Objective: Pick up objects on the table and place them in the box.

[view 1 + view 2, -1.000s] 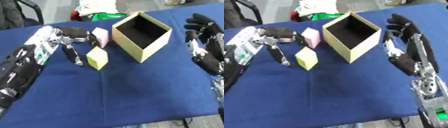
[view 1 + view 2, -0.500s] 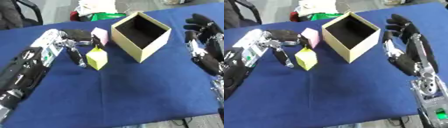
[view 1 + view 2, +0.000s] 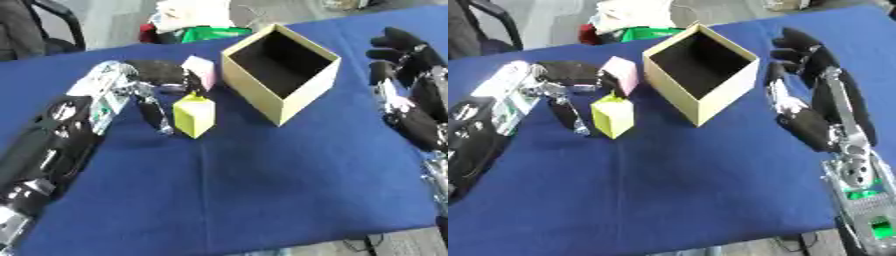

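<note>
A yellow-green block (image 3: 194, 116) stands on the blue tablecloth (image 3: 262, 190), with a pink block (image 3: 201, 71) just behind it. To their right is an open, empty tan box (image 3: 306, 95). My left hand (image 3: 144, 82) reaches in from the left and is open. One long finger (image 3: 157, 117) points down beside the yellow-green block's left face, and dark fingertips (image 3: 605, 80) lie over its top, against the pink block. My right hand (image 3: 811, 80) stands open to the right of the box, fingers up, touching nothing.
Beyond the table's far edge lie a green thing (image 3: 210, 34) and a white bundle (image 3: 188, 10). A dark chair (image 3: 35, 30) stands at the upper left. The cloth's near edge runs along the bottom right.
My left hand has barely moved, still at the yellow-green block, and its fingers now flank it. The blocks, the box and my right hand have stayed put.
</note>
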You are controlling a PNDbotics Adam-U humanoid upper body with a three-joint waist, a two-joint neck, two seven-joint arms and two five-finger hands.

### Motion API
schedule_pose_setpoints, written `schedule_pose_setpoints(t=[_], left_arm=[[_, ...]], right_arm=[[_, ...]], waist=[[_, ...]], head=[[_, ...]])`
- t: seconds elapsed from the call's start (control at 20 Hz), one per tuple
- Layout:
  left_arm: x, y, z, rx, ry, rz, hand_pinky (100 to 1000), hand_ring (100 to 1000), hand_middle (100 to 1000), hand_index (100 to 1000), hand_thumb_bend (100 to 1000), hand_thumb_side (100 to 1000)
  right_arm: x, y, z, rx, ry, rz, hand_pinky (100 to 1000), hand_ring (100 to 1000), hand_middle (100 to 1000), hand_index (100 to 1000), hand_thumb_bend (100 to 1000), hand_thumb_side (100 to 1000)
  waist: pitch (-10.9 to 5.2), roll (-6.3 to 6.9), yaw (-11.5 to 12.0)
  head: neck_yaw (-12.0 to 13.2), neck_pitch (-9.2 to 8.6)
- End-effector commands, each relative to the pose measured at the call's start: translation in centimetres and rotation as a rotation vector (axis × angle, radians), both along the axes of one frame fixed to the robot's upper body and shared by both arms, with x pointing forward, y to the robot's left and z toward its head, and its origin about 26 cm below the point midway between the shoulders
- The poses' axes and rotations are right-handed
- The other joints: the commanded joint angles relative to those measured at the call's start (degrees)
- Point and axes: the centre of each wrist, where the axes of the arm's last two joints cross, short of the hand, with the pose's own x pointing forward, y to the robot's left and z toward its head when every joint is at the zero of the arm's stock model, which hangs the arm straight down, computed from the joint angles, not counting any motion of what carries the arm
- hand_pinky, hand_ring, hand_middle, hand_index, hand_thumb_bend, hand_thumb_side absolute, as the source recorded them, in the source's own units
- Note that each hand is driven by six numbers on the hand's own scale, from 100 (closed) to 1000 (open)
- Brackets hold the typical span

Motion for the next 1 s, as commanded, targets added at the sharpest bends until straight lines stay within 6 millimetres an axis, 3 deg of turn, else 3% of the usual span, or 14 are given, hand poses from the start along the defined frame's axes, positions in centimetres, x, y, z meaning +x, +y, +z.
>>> schedule_pose_setpoints(t=[0.05,0.6,1.0], left_arm=[[0.1,0.5,2.0,0.006,-0.051,0.004,797,749,744,873,588,200],[0.1,0.6,3.0,0.000,-0.060,0.016,804,759,754,875,602,204],[0.6,0.2,2.1,0.009,-0.048,0.026,816,779,772,877,607,211]], right_arm=[[0.1,0.0,0.6,0.000,-0.019,0.007,786,809,798,918,100,506],[0.1,0.0,0.6,-0.003,-0.018,0.013,786,809,798,918,100,507],[0.1,0.2,0.7,-0.007,-0.022,0.024,786,809,797,917,100,508]], waist=[[-1.07,-0.22,0.20],[-1.18,-0.12,-0.06],[-0.72,0.00,-1.12]], head=[[0.05,-0.08],[0.05,-0.28],[0.25,-0.60]])
